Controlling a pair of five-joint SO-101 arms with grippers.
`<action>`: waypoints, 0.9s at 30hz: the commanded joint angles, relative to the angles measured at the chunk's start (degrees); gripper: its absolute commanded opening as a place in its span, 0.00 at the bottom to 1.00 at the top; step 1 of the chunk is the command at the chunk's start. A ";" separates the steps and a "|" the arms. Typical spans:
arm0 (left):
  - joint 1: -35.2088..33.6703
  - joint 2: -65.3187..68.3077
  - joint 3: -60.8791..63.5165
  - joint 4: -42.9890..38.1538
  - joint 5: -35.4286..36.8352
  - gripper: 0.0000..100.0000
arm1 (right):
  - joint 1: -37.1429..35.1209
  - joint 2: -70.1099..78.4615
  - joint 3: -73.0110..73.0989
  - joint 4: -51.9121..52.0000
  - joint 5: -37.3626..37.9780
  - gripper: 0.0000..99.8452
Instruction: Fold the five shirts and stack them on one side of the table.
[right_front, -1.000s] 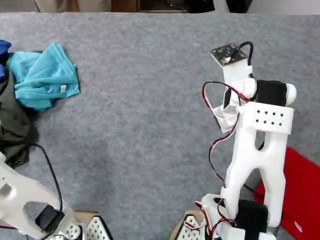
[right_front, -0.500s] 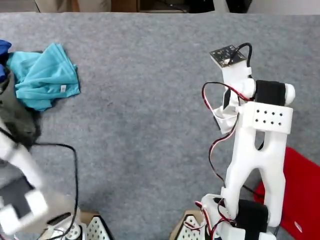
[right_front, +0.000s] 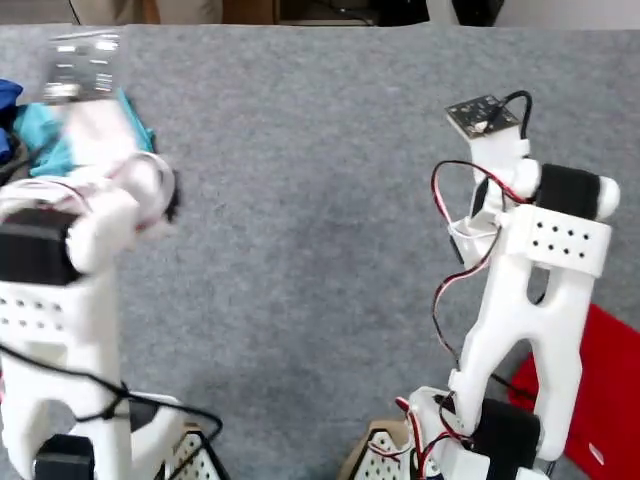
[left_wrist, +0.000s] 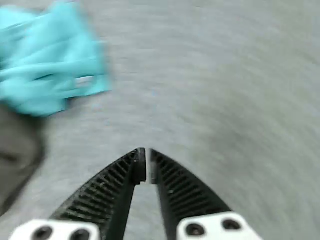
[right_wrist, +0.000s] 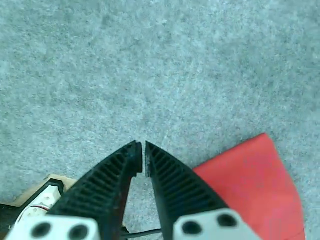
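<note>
A crumpled teal shirt (left_wrist: 50, 70) lies on the grey table, with a dark grey shirt (left_wrist: 15, 155) beside it. My left gripper (left_wrist: 145, 156) is shut and empty, over bare table a short way from both. In the high view the left arm (right_front: 70, 250) stands over the table's left side and hides much of the teal shirt (right_front: 35, 128). A bit of a blue shirt (right_front: 5, 95) shows at the left edge. My right gripper (right_wrist: 141, 150) is shut and empty above the table, just beside a flat red shirt (right_wrist: 250, 185) (right_front: 605, 400) at the near right.
The grey felt table (right_front: 300, 200) is bare across its middle and far side. The right arm (right_front: 530, 280) stands tall at the right with loose red and black wires (right_front: 445, 290). Both arm bases sit at the near edge.
The left arm has swung up from the near left corner to stand over the teal shirt. The right arm has shifted slightly to the right.
</note>
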 joint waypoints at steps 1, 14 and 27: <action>-22.24 -1.01 8.88 -8.70 0.44 0.17 | 1.54 -0.48 -0.04 0.09 0.62 0.02; -51.60 -0.84 59.25 -64.18 -11.96 0.26 | 1.10 -0.48 0.04 0.18 0.53 0.02; -52.04 25.71 55.03 -72.88 -12.04 0.24 | 1.10 -0.48 0.04 0.53 0.53 0.02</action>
